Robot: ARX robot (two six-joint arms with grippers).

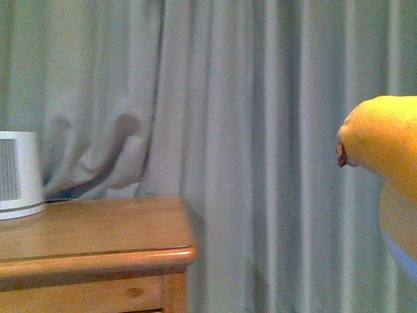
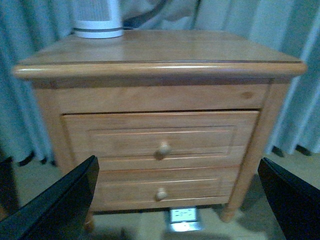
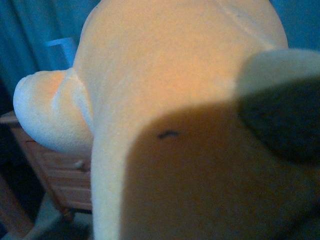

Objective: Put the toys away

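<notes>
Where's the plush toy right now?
The plush toy is up in the air at the front view's right edge, right of the nightstand, before the curtain; it fills the right wrist view.

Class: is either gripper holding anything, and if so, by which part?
The right gripper seems to hold the plush toy, aloft; the gripped part is hidden. The left gripper is open, empty.

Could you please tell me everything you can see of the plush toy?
The plush toy is soft, fuzzy orange-yellow fabric, rounded, cut off by the front view's right edge. A small dark spot sits at its leftmost tip; a pale strip shows lower down. It hangs in the air before the curtain, right of the wooden nightstand and clear of it. The right wrist view shows a rounded lobe, a seam, and one dark finger pad pressed against it.
</notes>
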